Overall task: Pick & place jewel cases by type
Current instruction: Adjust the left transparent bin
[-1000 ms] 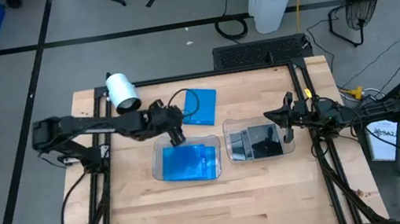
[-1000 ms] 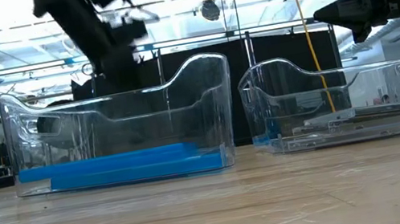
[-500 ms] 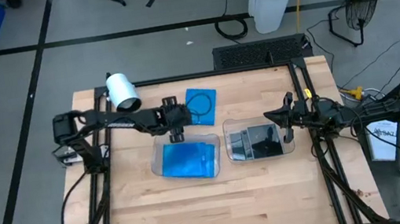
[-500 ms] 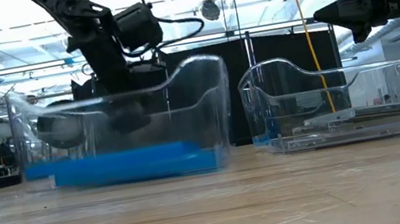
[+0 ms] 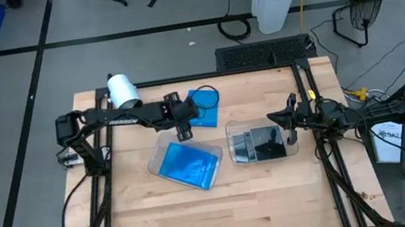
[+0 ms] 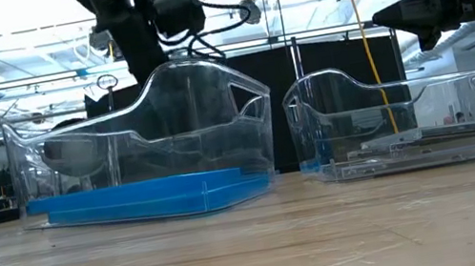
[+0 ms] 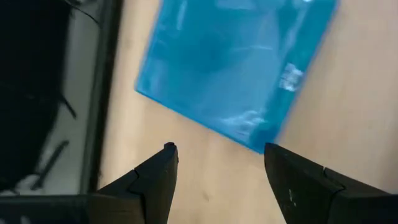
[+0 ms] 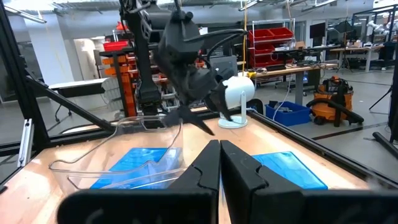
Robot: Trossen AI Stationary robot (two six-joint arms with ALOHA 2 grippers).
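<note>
Blue jewel cases [image 5: 189,166] in tilted tray, another [image 5: 203,107] flat on table.

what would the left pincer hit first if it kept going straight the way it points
Probably the loose blue jewel case lying flat on the table: the open left pincer points at its near edge, with nothing between. How far above it the pincer hangs is unclear.

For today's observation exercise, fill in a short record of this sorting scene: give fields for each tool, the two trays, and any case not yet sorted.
left tool: open, empty, above the loose blue jewel case at the table's back
right tool: shut, empty, waiting beside the right tray
left tray: sits skewed, holds blue jewel cases
right tray contents: grey to dark jewel cases
unsorted: the loose blue jewel case, flat on the wooden table
</note>
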